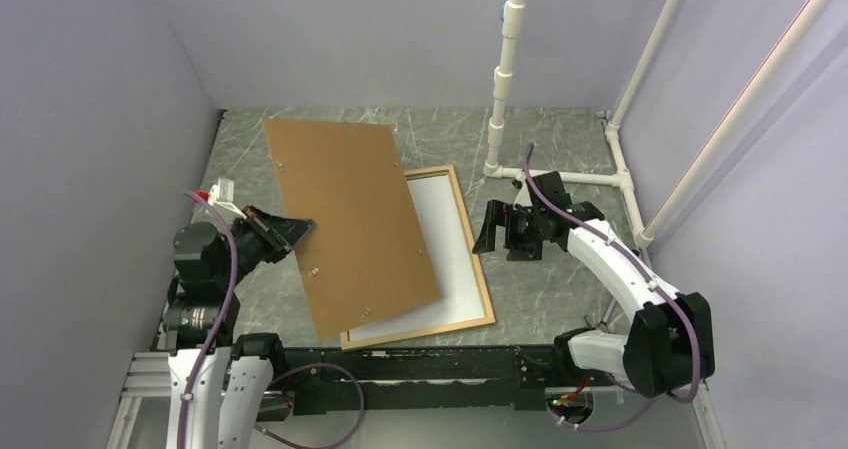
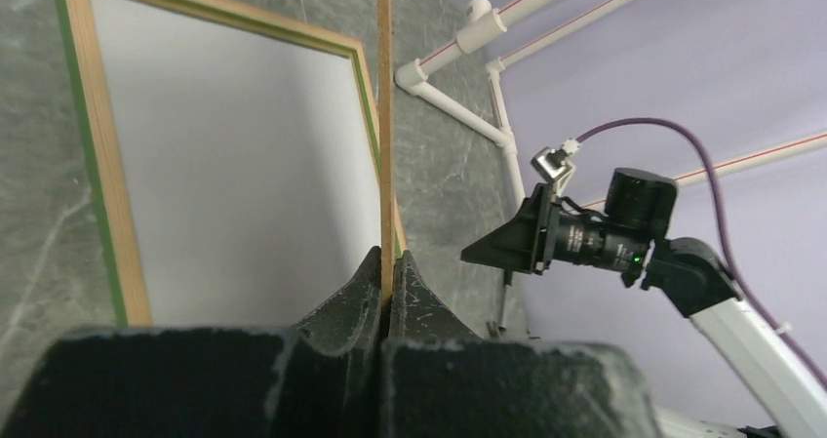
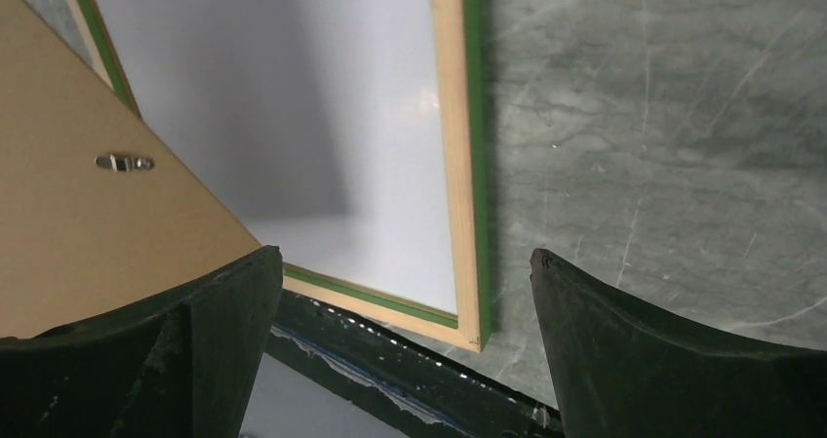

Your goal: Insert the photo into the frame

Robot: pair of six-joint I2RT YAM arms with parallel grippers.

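The frame (image 1: 477,264) lies flat on the marble table, its light wood rails edged in green. Inside it a white sheet fills the opening: the photo (image 1: 447,244), white back up, printed side hidden. My left gripper (image 1: 298,231) is shut on the left edge of a brown backing board (image 1: 350,219), holding it tilted over the frame's left half. The left wrist view has the board (image 2: 384,116) edge-on between the fingertips (image 2: 388,259). My right gripper (image 1: 500,241) hangs open just right of the frame, above its near right corner (image 3: 473,336), nothing between its fingers (image 3: 405,262).
A white pipe stand (image 1: 505,79) rises at the back right, with its base pipes along the table's right side. Pale lavender walls close in left and right. A black rail (image 1: 430,364) runs along the near table edge, just below the frame.
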